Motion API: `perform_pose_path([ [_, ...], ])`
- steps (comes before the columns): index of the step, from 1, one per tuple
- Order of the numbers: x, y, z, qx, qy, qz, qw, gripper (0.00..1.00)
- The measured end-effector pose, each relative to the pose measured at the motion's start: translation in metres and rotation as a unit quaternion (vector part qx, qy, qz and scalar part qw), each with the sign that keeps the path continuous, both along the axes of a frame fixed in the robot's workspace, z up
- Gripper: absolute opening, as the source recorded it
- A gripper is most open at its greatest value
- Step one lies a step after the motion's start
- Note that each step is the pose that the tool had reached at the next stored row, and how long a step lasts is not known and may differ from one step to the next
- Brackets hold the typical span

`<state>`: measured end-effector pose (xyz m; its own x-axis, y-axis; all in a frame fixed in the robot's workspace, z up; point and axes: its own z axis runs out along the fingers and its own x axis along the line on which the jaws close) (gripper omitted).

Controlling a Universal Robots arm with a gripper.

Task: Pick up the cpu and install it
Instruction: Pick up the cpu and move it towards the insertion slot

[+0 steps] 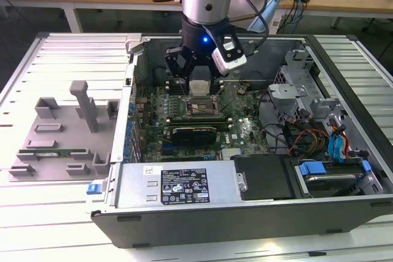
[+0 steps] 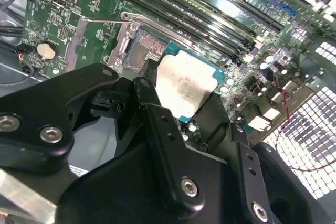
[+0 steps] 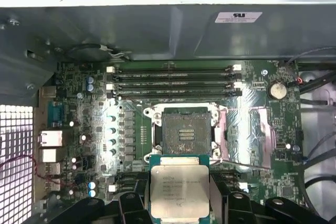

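At the exterior view's left you have the grey parts fixture, which sits on the white slatted table just beside the open computer case.

Moving toward the middle, the case lies on its side with the green motherboard exposed. A black expansion card stands in a slot toward the near edge of the board.

Your gripper hangs over the far part of the board. It is clamped on the cpu, which shows as a pale square between the black fingers.

In the second wrist view, the cpu sits flat between the fingers of the gripper, metal plate up. It is held by two opposite edges. The cpu socket lies beneath and just beyond it.

In the first wrist view, the cpu is pinched in the gripper above the board. The socket is bare, with its contact field showing. Its shiny load plate is swung open to one side. The chip is not seated in the socket. The memory slots run along the socket's far side.

At the exterior view's right you see the metal drive cage, loose cables and a blue-tabbed drive.
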<state>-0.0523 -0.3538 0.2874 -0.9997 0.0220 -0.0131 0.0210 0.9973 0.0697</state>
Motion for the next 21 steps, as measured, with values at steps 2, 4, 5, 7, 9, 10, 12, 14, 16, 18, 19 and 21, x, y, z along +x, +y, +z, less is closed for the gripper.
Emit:
perform_pose_path([
  [2,0.0012,0.0039,-0.0027,0.0000,0.0000,0.003,1.0000,0.54],
  [4,0.0015,0.0090,-0.0071,0.0000,0.0000,0.003,1.0000,0.54],
  [5,0.0015,0.0106,-0.0098,0.0001,-0.0001,0.003,1.0000,0.54],
  [7,0.0016,0.0122,-0.0132,0.0000,0.0000,0.003,1.0000,0.54],
  [9,0.0017,0.0150,-0.0164,-0.0001,0.0000,0.003,1.0000,0.54],
  [10,0.0018,0.0161,-0.0182,-0.0002,0.0000,0.003,1.0000,0.54],
  [12,0.0021,0.0170,-0.0236,-0.0021,0.0005,0.003,1.0000,0.54],
  [14,0.0020,0.0172,-0.0258,-0.0045,0.0011,0.003,1.0000,0.54],
  [16,0.0020,0.0172,-0.0259,-0.0044,0.0010,0.003,1.0000,0.54],
  [18,0.0020,0.0172,-0.0260,-0.0044,0.0010,0.003,1.0000,0.54],
  [19,0.0020,0.0172,-0.0260,-0.0044,0.0010,0.003,1.0000,0.54],
  [21,0.0020,0.0172,-0.0261,-0.0044,0.0010,0.003,1.0000,0.54],
])
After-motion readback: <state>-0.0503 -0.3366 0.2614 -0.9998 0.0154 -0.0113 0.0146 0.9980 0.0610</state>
